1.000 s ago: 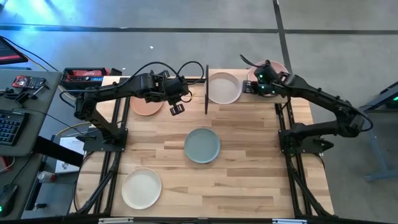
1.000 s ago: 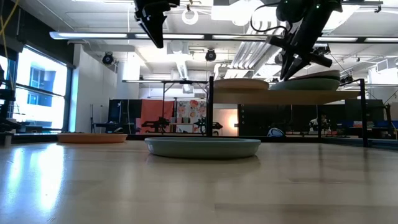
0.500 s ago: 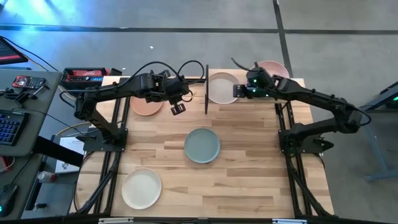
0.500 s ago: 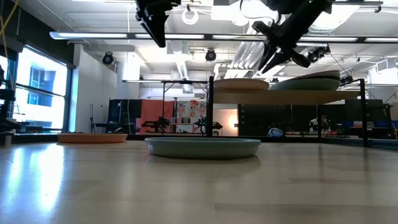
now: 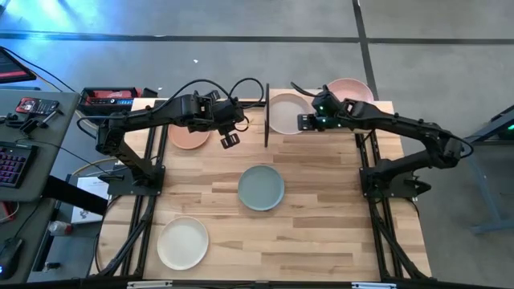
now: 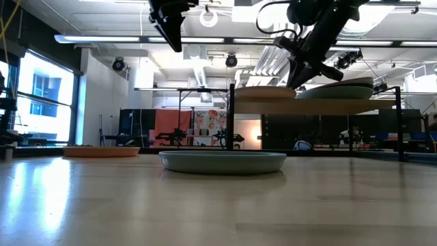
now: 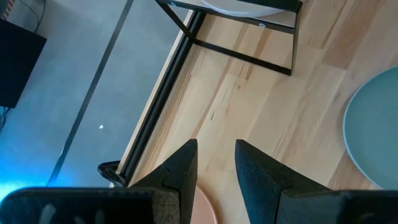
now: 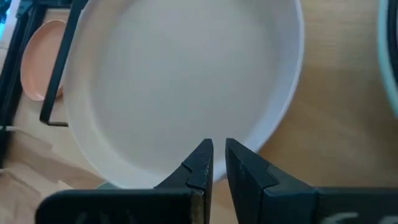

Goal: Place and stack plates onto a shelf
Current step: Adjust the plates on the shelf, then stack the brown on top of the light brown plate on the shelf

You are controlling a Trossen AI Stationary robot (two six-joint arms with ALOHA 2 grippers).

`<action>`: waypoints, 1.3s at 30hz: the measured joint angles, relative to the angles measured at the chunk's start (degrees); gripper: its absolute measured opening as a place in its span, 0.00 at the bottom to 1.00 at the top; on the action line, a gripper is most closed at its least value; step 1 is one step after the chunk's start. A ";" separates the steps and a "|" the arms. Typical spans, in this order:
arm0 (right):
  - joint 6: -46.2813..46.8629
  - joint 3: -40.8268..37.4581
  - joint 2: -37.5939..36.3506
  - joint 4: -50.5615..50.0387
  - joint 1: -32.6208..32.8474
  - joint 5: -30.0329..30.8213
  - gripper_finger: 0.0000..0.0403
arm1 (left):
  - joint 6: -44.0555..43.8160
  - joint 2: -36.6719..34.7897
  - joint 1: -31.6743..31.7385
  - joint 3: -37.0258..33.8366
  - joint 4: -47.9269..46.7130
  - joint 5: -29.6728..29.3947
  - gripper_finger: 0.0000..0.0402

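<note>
A cream-white plate (image 5: 285, 112) lies on the left half of the shelf (image 6: 314, 107), and a pink plate (image 5: 352, 87) lies on its right half. My right gripper (image 5: 302, 122) hovers over the cream-white plate's near rim (image 8: 186, 168). Its fingers are only a narrow gap apart, with nothing between them. My left gripper (image 5: 229, 140) hangs open and empty, high above the table beside a peach plate (image 5: 186, 136). A blue-green plate (image 5: 261, 187) rests flat mid-table. Another cream plate (image 5: 183, 242) rests flat near the front left.
The shelf's black upright (image 5: 267, 116) stands between the two grippers. A blue-green rim (image 8: 388, 62) shows beside the cream-white plate on the shelf. Left of the table stands a desk with a keyboard (image 5: 12, 164) and tools.
My right gripper has swung from over the pink plate toward the table's left and sunk a little. It now hangs over the cream-white plate on the shelf. Its finger gap has not changed. The plates lie where they were.
</note>
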 joint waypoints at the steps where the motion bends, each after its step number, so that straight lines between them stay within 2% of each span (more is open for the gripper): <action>1: 0.00 0.00 0.00 -0.04 -0.20 0.37 0.10 | 0.00 0.00 0.00 0.00 0.00 0.00 0.24; 14: -1.31 0.00 0.00 -0.05 -5.75 1.75 0.10 | 0.00 -0.01 0.00 0.00 0.00 0.00 0.24; 18: -1.36 0.00 -0.02 1.07 -5.95 0.17 0.10 | 0.00 -0.01 0.00 0.00 0.00 0.00 0.24; 24: -1.04 0.00 -0.42 4.77 -5.70 -5.80 0.10 | 0.00 0.01 0.00 0.00 -0.55 0.41 0.24; 32: 1.12 -0.02 -2.75 11.85 0.31 -9.50 0.10 | -2.72 0.00 0.00 0.00 -4.42 7.63 0.24; 39: -1.82 -0.02 -3.48 13.34 12.26 -12.58 0.10 | -5.51 -0.03 -0.57 -1.20 -11.08 10.25 0.24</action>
